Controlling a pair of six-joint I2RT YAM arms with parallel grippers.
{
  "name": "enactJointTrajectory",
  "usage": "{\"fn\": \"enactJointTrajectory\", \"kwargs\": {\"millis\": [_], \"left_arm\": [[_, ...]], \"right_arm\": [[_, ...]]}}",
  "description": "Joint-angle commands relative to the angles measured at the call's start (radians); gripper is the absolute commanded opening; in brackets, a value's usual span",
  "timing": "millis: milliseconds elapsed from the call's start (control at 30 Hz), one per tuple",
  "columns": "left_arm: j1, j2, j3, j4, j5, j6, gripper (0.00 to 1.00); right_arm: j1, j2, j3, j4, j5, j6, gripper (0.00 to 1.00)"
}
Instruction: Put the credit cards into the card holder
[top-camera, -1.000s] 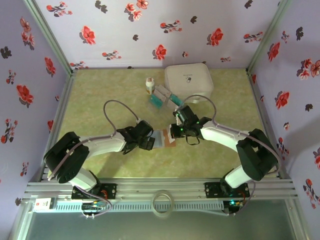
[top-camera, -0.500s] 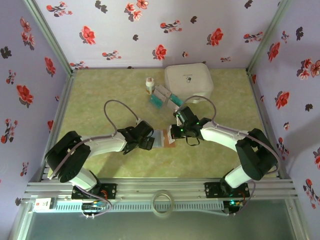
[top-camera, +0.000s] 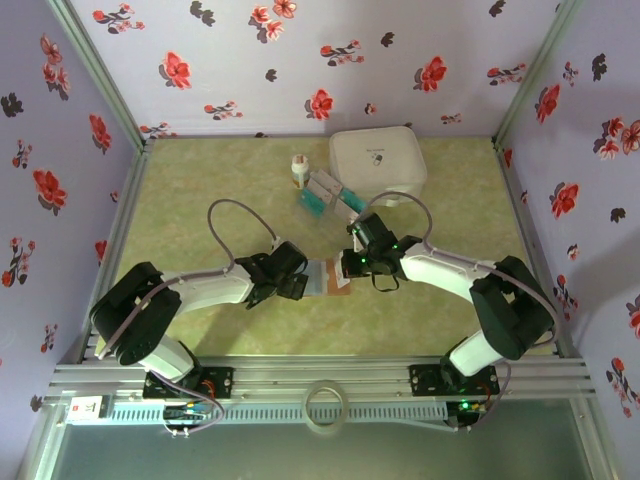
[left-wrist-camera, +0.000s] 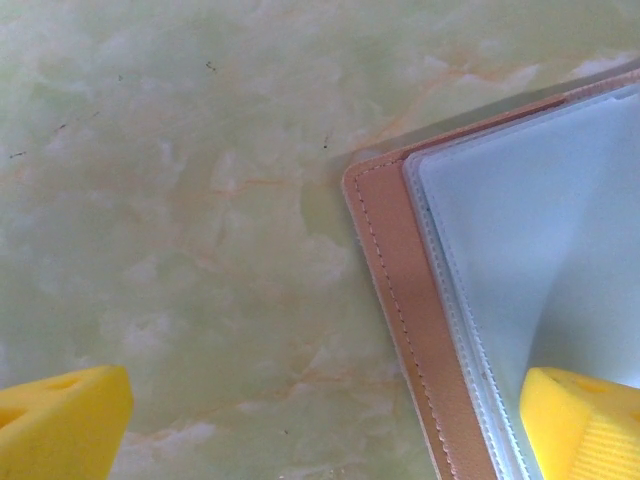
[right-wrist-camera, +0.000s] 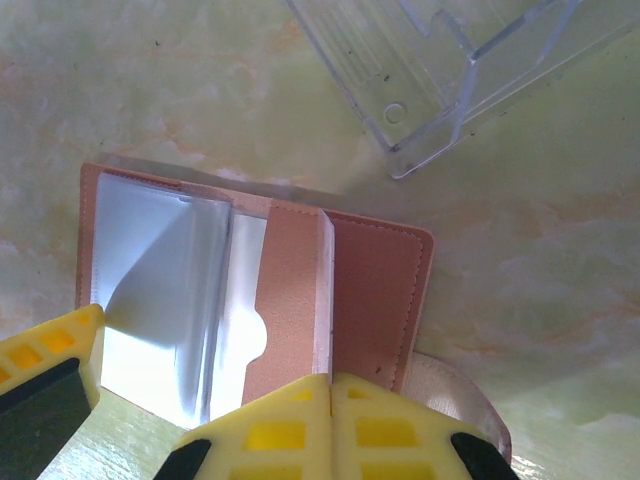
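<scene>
While the left claw (left-wrist-camera: 322, 425) stands released and the right claw (right-wrist-camera: 330, 395) is clenched, one card holder (top-camera: 328, 277) lies open on the desk (top-camera: 200, 180) between them.

Item count: one reddish-brown card holder, flat at desk centre with its clear sleeves facing up. One finger of the left claw rests on a sleeve and the other stands over bare desk. The right claw's closed tips sit at the holder's near edge, where a thin white edge runs from them across the brown pocket; whether it is a card cannot be told. The credit cards (top-camera: 325, 192) lie close together at the far side, with two teal patches visible, but the light ones cannot be counted. One clear plastic tray (right-wrist-camera: 440, 70) lies just beyond the holder. Beside the cards stand one small white bottle (top-camera: 298, 170) and one white case (top-camera: 378, 165).
</scene>
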Motion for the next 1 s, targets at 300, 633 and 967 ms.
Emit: {"fn": "enactJointTrajectory", "kwargs": {"millis": [300,633,967], "left_arm": [[-0.004,0.010,0.002,-0.064,-0.044,-0.017,1.00],[-0.004,0.005,-0.005,-0.062,-0.043,-0.034,1.00],[-0.004,0.001,-0.016,-0.054,-0.042,-0.041,1.00]], "right_arm": [[-0.004,-0.053,0.018,0.034,-0.037,0.045,0.00],[-0.027,-0.082,-0.127,0.366,-0.138,0.203,0.00],[-0.028,-0.056,-0.285,0.685,-0.158,0.312,0.00]]}}
